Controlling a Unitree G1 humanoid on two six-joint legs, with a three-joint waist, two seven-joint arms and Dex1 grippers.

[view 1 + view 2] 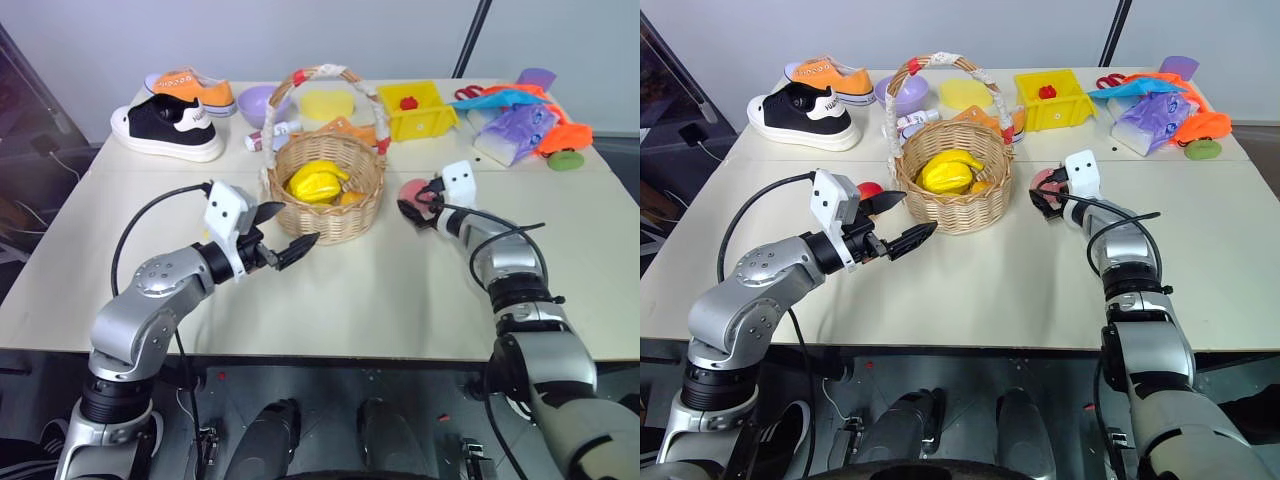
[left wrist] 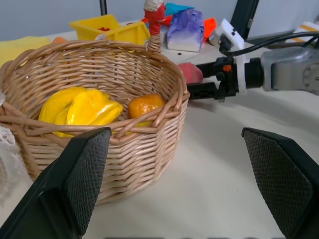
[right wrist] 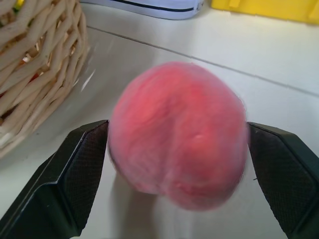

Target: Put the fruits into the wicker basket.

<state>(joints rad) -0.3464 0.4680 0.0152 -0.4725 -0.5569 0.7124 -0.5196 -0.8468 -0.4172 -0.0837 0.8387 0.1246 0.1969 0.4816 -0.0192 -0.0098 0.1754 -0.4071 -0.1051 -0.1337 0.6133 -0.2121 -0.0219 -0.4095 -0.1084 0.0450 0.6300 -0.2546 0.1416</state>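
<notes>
The wicker basket stands at the table's middle, its taped handle arching over it, with yellow pieces and a small orange one inside. The pink-red peach lies on the table just right of the basket. My right gripper is open, with one black finger close on each side of the peach. Left of the basket and near its front, my left gripper is open and empty, pointing at the basket's wall. A red fruit, mostly hidden behind that gripper, lies on the table beside the basket.
At the back stand a black shoe, an orange shoe, a lilac bowl, a yellow pad and a yellow bin. Coloured bags and scissors crowd the back right. The front of the table is bare.
</notes>
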